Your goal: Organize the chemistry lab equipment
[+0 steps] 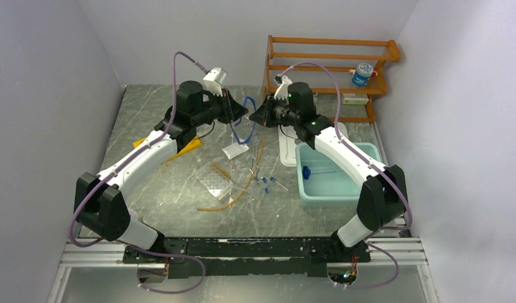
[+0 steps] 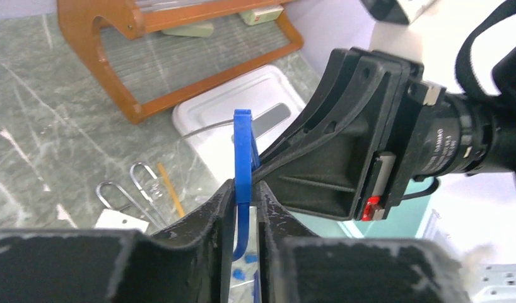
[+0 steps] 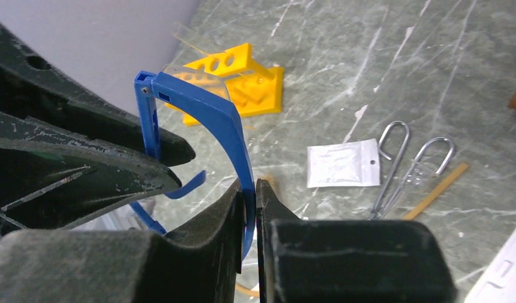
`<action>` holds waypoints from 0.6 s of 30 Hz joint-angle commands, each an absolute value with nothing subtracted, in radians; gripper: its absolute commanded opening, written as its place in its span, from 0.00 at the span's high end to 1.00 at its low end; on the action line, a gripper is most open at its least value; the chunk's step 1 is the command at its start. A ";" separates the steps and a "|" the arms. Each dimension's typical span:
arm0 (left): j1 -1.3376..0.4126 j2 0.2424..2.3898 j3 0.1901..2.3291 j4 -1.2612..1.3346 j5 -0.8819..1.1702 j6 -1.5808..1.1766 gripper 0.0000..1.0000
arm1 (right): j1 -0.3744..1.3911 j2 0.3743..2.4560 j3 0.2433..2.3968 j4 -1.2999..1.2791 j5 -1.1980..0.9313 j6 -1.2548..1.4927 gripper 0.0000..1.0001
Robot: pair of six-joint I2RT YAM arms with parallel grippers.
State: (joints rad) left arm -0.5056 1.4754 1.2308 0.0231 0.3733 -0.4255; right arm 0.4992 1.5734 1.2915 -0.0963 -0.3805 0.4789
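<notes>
Goggles [image 3: 227,120] held in mid-air above rear centre of the bench [image 1: 161,189], between both arms. Left jaws pinch the blue frame on one side; right jaws pinch it on the other. Packet [image 3: 341,163], tongs [image 3: 404,173] and yellow rack [image 3: 243,82] lie on bench below.

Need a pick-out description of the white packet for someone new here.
In the top view, start at the pale teal tub on the right and move left past the white lid to the metal tongs. Beside their looped handles lies the white packet. It's the only small flat pouch, with a punched hole near one edge.
</notes>
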 commanded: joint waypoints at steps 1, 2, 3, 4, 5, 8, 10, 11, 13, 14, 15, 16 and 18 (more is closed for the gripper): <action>-0.510 1.483 1.215 0.153 0.442 -0.550 0.72 | 0.503 1.535 1.271 -0.013 -0.426 0.596 0.87; -0.511 1.489 1.220 0.152 0.447 -0.560 0.67 | 0.500 1.531 1.265 -0.007 -0.425 0.612 0.87; -0.511 1.494 1.231 0.140 0.447 -0.560 0.62 | 0.501 1.524 1.258 -0.005 -0.414 0.623 0.87; -0.511 1.498 1.245 0.125 0.440 -0.558 0.56 | 0.501 1.516 1.252 -0.004 -0.397 0.627 0.87; -0.511 1.499 1.263 0.102 0.434 -0.553 0.52 | 0.499 1.507 1.246 -0.008 -0.376 0.627 0.87; -0.511 1.493 1.333 0.037 0.424 -0.522 0.37 | 0.484 1.469 1.229 -0.032 -0.301 0.629 0.87; -0.510 1.487 1.385 0.003 0.414 -0.501 0.29 | 0.469 1.435 1.210 -0.039 -0.258 0.634 0.88; -0.511 1.483 1.407 -0.022 0.414 -0.492 0.27 | 0.460 1.419 1.200 -0.042 -0.240 0.639 0.88; -0.509 1.473 1.442 -0.051 0.415 -0.479 0.25 | 0.436 1.380 1.180 -0.050 -0.214 0.653 0.88; -0.509 1.468 1.457 -0.059 0.417 -0.473 0.24 | 0.419 1.362 1.170 -0.056 -0.199 0.660 0.88; -0.509 1.461 1.470 -0.073 0.417 -0.464 0.24 | 0.403 1.341 1.162 -0.069 -0.179 0.670 0.88; -0.509 1.456 1.484 -0.088 0.411 -0.453 0.23 | 0.385 1.320 1.154 -0.087 -0.157 0.680 0.88; -0.509 1.444 1.500 -0.122 0.383 -0.421 0.23 | 0.347 1.269 1.141 -0.137 -0.094 0.697 0.89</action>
